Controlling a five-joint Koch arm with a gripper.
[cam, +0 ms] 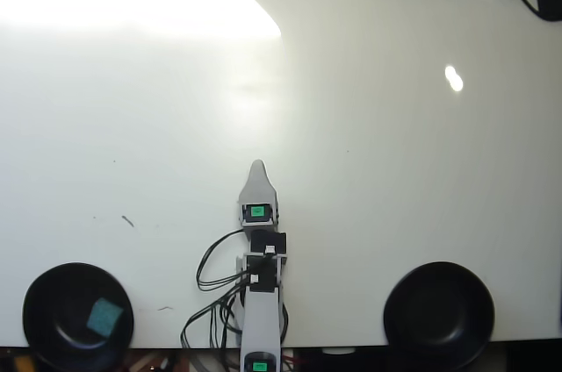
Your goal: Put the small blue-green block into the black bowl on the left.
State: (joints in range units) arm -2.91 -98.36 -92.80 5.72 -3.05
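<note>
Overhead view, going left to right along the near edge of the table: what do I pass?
Black bowl with the small blue-green block lying inside it → loose black cables → the arm, its gripper pointing away up the table → second black bowl, empty.

Blown-out glare across the top-left of the glossy white table (395, 170), small bright reflection spot upper right, soft overall focus, faint shadows
</note>
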